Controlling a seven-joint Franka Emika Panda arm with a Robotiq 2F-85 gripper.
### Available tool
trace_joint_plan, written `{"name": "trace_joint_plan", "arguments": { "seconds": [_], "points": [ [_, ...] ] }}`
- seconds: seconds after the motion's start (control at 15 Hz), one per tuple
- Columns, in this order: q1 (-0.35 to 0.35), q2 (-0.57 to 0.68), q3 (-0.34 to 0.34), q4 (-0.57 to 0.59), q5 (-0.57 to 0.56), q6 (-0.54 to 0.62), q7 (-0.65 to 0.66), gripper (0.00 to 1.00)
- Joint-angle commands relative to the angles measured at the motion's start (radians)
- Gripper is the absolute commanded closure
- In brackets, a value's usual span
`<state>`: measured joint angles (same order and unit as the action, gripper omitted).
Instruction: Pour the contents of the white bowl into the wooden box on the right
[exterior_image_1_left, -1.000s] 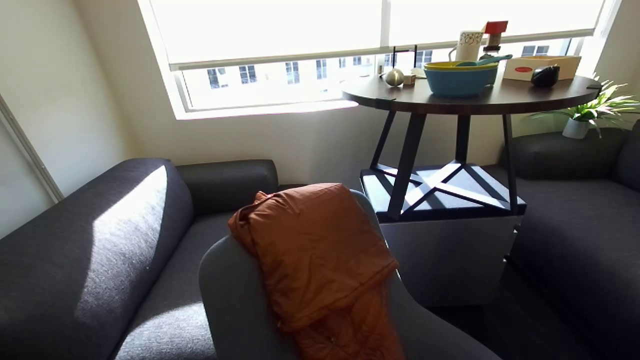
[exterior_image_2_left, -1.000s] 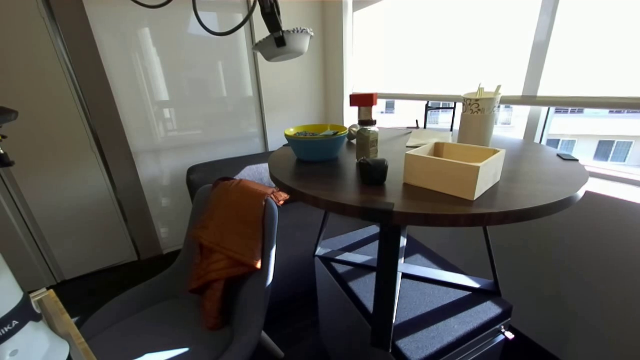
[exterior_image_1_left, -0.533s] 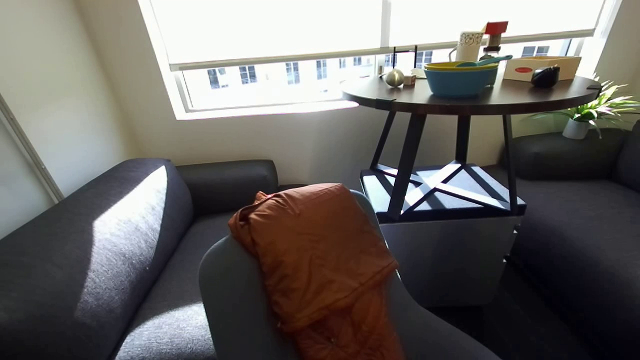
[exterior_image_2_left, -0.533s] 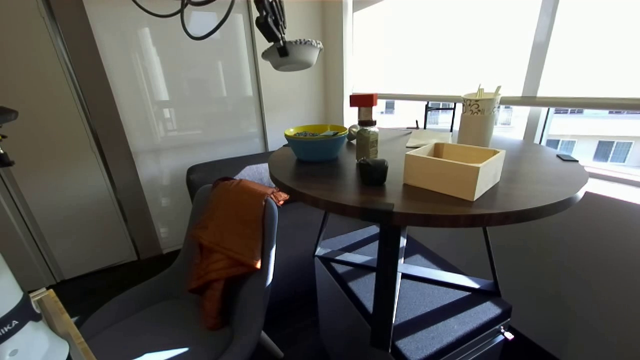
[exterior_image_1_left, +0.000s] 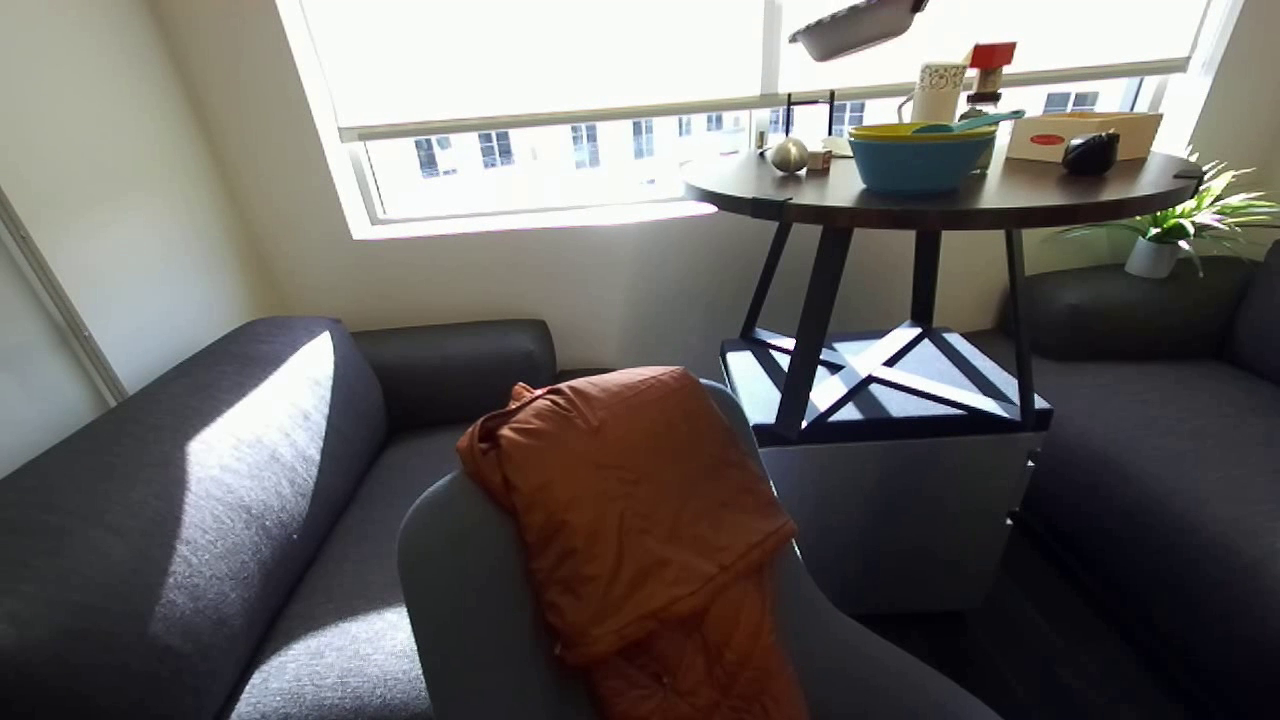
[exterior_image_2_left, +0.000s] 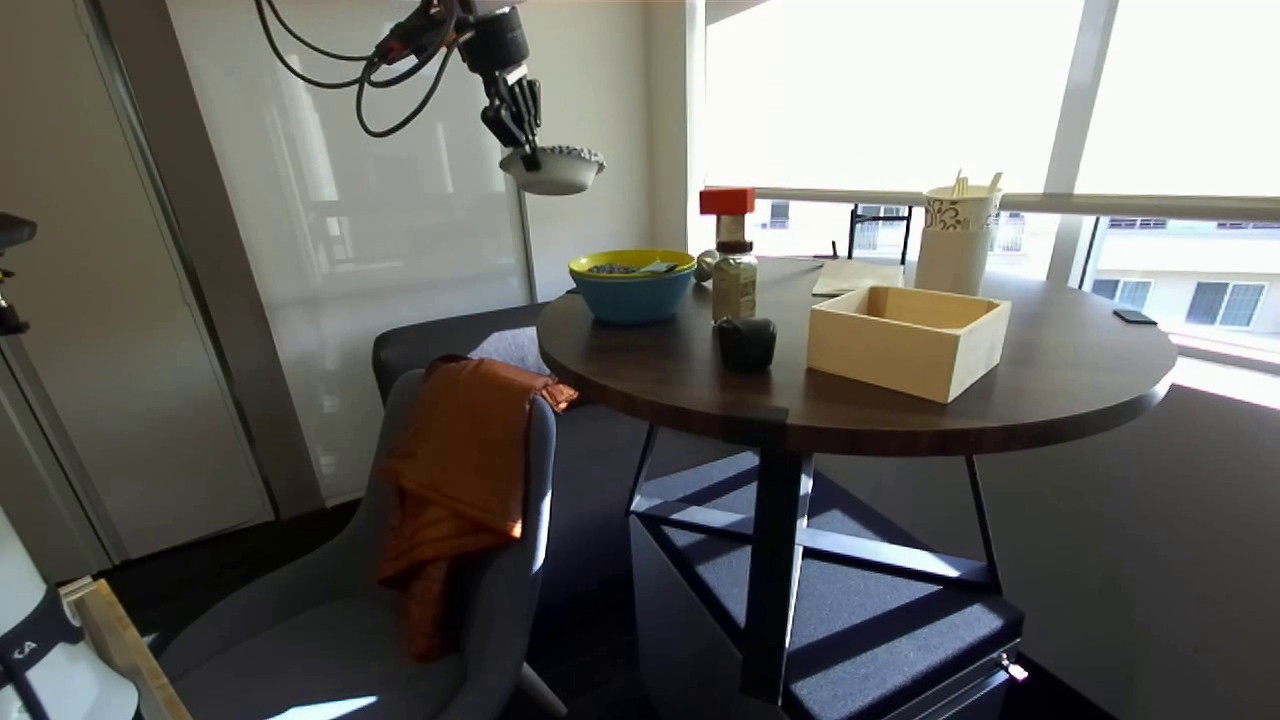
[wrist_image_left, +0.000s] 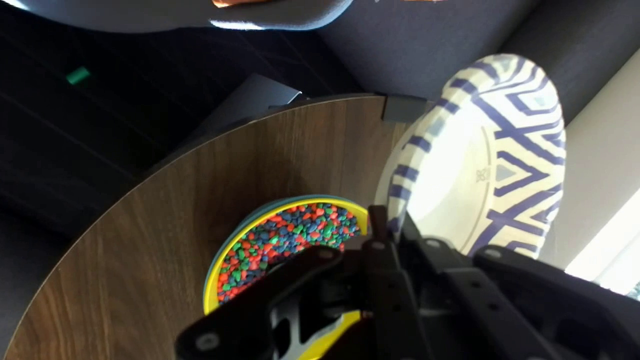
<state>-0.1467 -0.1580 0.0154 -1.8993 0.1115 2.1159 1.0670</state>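
The white bowl (exterior_image_2_left: 555, 175) hangs in the air above and behind the blue and yellow bowls. It also shows tilted at the top of an exterior view (exterior_image_1_left: 855, 30) and in the wrist view (wrist_image_left: 480, 170), where its inside is white with a purple pattern; no contents show in the visible part. My gripper (wrist_image_left: 395, 225) is shut on the bowl's rim; in an exterior view the gripper (exterior_image_2_left: 531, 158) holds its near side. The wooden box (exterior_image_2_left: 880, 345) is pale, low and open-topped, standing on the right of the table; it also shows in an exterior view (exterior_image_1_left: 1135, 135).
A yellow bowl (exterior_image_2_left: 680, 258) with coloured pebbles sits in a blue bowl (exterior_image_2_left: 640, 300) on the round table (exterior_image_2_left: 660, 370). A red-topped bottle (exterior_image_2_left: 735, 280), a black object (exterior_image_2_left: 746, 343) and a tall patterned cup (exterior_image_2_left: 950, 250) stand near the box. A chair (exterior_image_2_left: 540, 470) stands beside the table.
My gripper has come down with the white bowl, first slightly right, then left in an exterior view. More of the arm shows. The bowl has entered the top of one exterior view.
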Motion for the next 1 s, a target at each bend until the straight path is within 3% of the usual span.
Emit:
{"name": "trace_joint_plan", "arguments": {
  "seconds": [0.0,0.13,0.2,0.53,0.93],
  "points": [
    [0.025,0.113,-0.001,0.083,-0.043,0.05,0.135,0.99],
    [0.035,0.18,-0.003,0.121,-0.115,0.068,0.216,0.99],
    [0.042,0.101,-0.022,0.052,-0.051,0.051,0.127,0.95],
    [0.055,0.181,-0.027,0.093,-0.093,0.081,0.193,0.99],
    [0.095,0.298,-0.028,0.1,0.016,0.304,0.339,0.99]
  ]
}}
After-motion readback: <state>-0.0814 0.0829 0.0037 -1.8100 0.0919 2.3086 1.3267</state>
